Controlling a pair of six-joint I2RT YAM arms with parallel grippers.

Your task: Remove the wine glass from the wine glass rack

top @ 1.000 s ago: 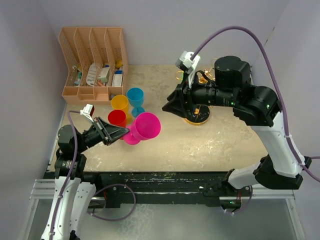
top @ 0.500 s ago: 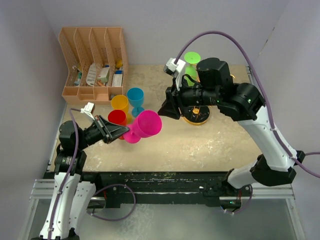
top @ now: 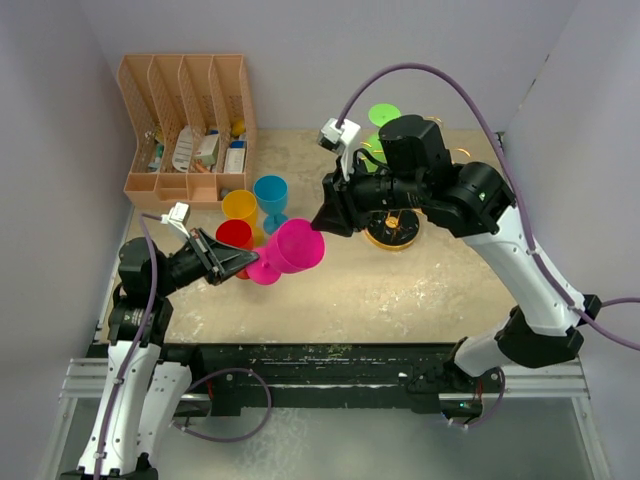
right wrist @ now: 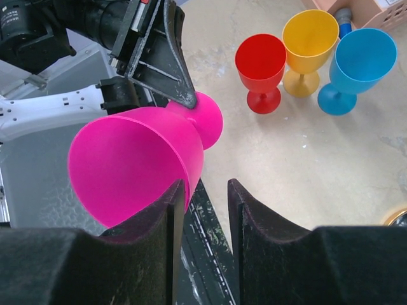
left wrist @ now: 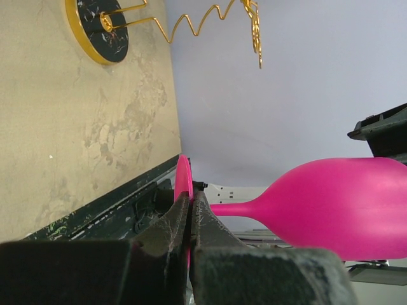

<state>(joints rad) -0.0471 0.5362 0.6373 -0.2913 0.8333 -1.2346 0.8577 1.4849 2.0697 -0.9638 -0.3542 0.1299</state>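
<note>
Right gripper fills the bottom edge, jaws parted, with the table edge showing through the gap. Pink wine glass is tipped sideways just beyond the near-side finger, its foot pinched by the left gripper reaching in from the upper left. Red glass, yellow glass and blue glass stand upright, close together, on the tan table.

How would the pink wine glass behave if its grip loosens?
The pink wine glass looks like opaque plastic, so probably light and hard to break. The left fingers pinch only its thin foot, so the bowl may pivot down. Lying sideways, it would probably roll.
</note>
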